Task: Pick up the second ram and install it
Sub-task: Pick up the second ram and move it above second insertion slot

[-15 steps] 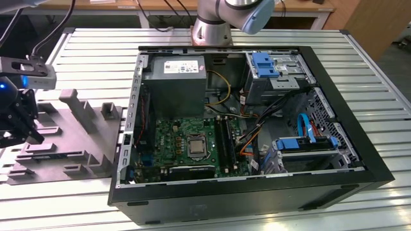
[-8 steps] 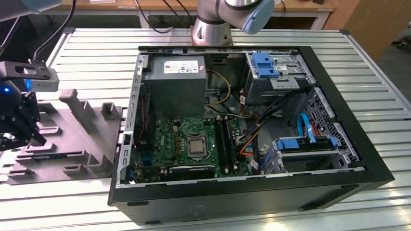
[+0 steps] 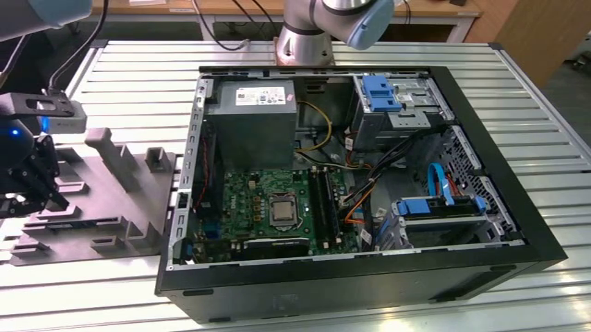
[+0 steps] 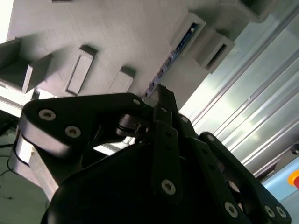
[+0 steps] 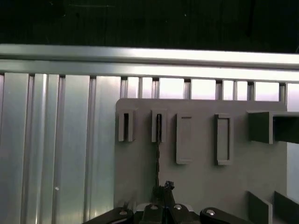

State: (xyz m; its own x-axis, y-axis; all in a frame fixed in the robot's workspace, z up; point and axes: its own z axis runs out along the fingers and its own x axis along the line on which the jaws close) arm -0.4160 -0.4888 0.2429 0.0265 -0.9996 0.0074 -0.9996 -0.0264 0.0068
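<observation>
Grey tray (image 5: 201, 186): second ram (image 5: 158, 158) on edge, long axis toward tool (image 5: 161, 188)

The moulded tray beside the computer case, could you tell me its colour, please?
The tray is plain grey, best seen in the first wrist view.

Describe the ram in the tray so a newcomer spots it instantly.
Find the grey tray on the slatted table, at the exterior view's left of the PC case. In the first wrist view the ram is the thin strip standing on edge, from a slotted block to the hand. Everything around it is grey moulding; it alone is dark.
</observation>
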